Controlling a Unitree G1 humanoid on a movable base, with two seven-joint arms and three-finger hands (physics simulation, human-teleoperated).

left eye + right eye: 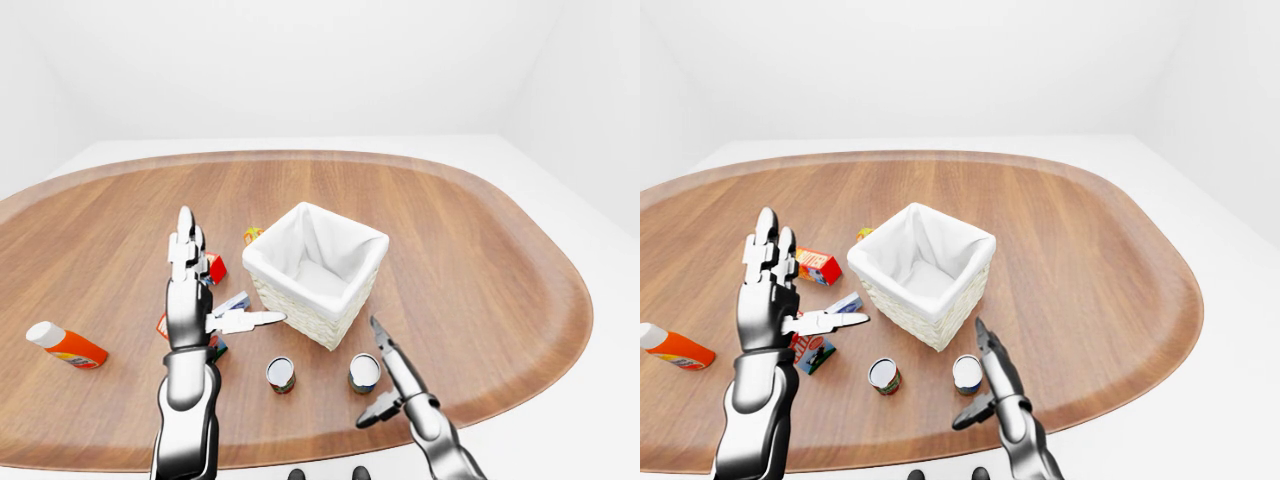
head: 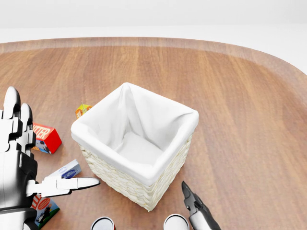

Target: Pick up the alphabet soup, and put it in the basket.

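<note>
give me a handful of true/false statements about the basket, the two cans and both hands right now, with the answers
1. The basket holds a can. False: only its white cloth lining shows inside.
2. Two cans stand upright on the table, below the basket in the left-eye view. True.
3. The right hand is closed round the right can. False: its fingers are spread and it sits beside that can, gripping nothing.
4. The left hand is raised, open, with fingers extended. True.
5. The orange bottle stands upright next to the basket. False: it lies on its side far off at the left of the table.
</note>
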